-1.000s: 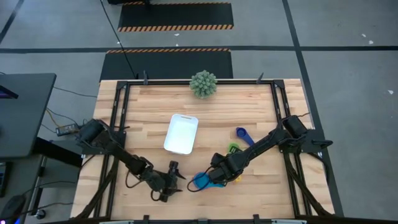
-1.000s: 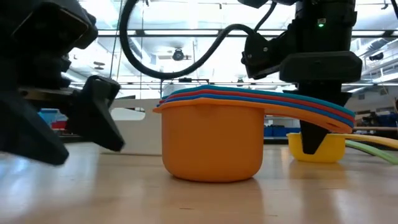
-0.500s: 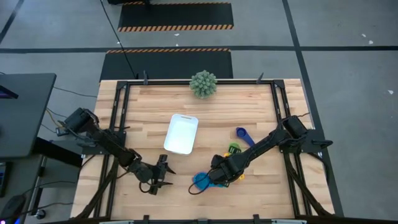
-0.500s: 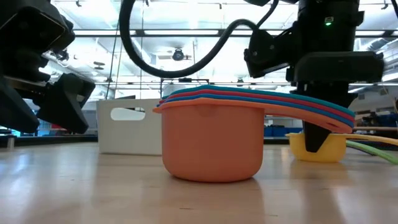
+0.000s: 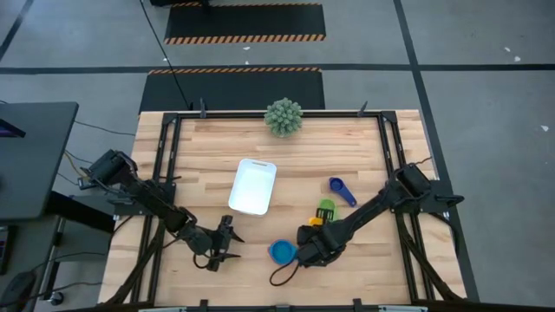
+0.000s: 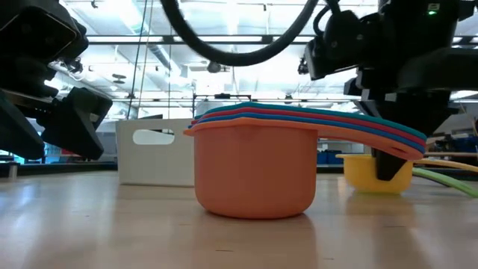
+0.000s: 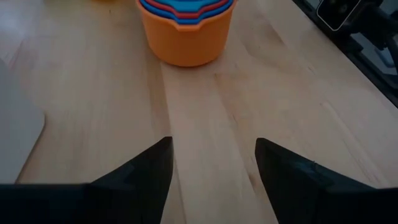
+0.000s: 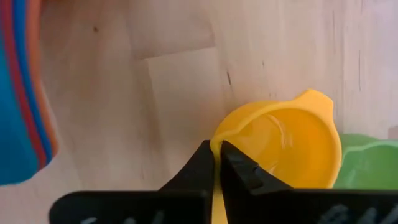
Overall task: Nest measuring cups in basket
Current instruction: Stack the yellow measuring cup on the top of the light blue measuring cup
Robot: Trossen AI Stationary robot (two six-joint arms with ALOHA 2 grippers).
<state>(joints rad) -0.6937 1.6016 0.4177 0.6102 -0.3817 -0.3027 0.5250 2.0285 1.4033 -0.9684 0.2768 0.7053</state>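
An orange measuring cup with red and blue cups nested in it (image 6: 254, 168) stands on the table near the front (image 5: 281, 251). My right gripper (image 5: 310, 243) is just right of this stack, shut on a yellow cup (image 8: 280, 149). A green cup (image 8: 367, 165) lies beside the yellow one, and a dark blue cup (image 5: 341, 188) lies farther back. The white basket (image 5: 252, 185) rests on the table's middle. My left gripper (image 7: 211, 162) stands open left of the stack (image 7: 186, 25), holding nothing. My right gripper pinches the yellow cup between its two fingers (image 8: 202, 162) at the rim where the flat handle starts (image 8: 227, 134). The fingers come from above, pointing steeply down. A yellow strip runs back between them. The cup stands upright with its bottom (image 6: 377, 187) on the table.
A spiky green ball plant (image 5: 284, 116) sits at the table's far edge. A black metal frame (image 5: 386, 147) borders the tabletop. Bare wood lies between my left gripper and the stack.
My left gripper has drawn back from the stack toward the table's left edge, then kept still. My right gripper has rolled about its own line and shifted a little toward the table's right edge, off the stack's handles toward the yellow cup. The stack has stayed put.
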